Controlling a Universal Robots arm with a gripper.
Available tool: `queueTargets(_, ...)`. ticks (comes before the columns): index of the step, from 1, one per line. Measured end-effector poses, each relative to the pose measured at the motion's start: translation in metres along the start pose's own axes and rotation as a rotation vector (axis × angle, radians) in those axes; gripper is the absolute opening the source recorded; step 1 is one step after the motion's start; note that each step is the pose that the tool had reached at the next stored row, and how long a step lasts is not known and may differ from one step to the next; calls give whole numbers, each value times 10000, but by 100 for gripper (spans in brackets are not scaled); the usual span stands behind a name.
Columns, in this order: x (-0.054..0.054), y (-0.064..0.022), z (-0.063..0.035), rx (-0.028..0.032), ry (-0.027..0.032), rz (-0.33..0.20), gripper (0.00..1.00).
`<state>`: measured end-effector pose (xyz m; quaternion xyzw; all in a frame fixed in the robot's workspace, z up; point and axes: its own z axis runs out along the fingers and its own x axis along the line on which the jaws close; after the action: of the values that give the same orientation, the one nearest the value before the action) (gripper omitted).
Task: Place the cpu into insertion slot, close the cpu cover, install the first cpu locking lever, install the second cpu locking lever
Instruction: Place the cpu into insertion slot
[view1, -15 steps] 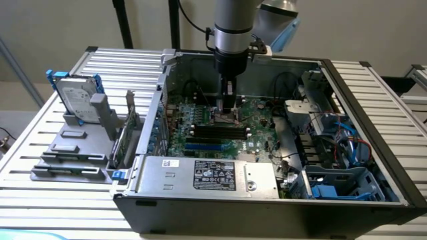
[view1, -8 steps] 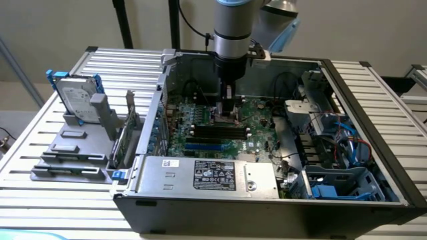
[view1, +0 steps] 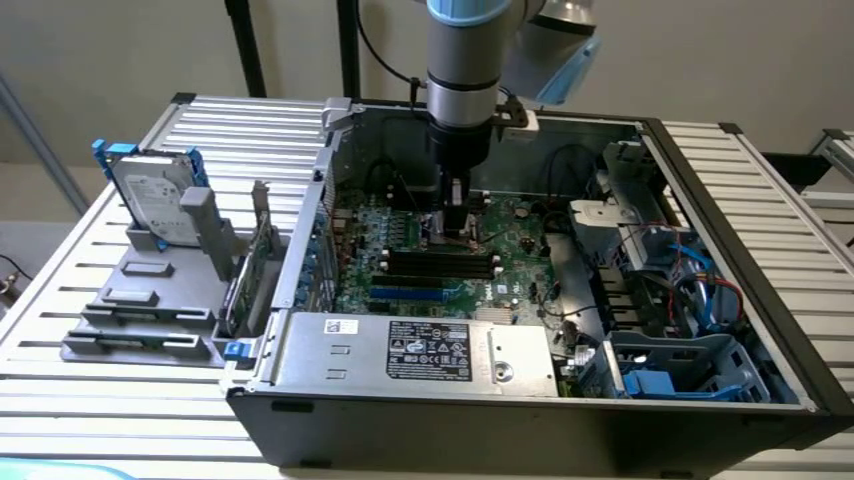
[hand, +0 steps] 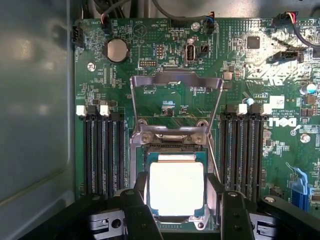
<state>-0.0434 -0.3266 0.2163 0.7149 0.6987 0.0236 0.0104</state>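
Wrist view — cpu (hand: 176, 187) lies in insertion slot (hand: 142, 175), cpu cover (hand: 176, 80) raised.

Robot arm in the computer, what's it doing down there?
The robot arm's gripper hangs down inside an open computer case, right over the green motherboard. Its fingers stand open on either side of the cpu, a small pale square chip that looks to be lying in the insertion slot. The cpu cover, a silvery metal frame, is tipped up and open, so the chip is not covered yet.
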Motion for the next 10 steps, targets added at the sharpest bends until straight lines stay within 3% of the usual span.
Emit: queueTargets(10, 5, -2, 43, 5, -2, 20, 55)
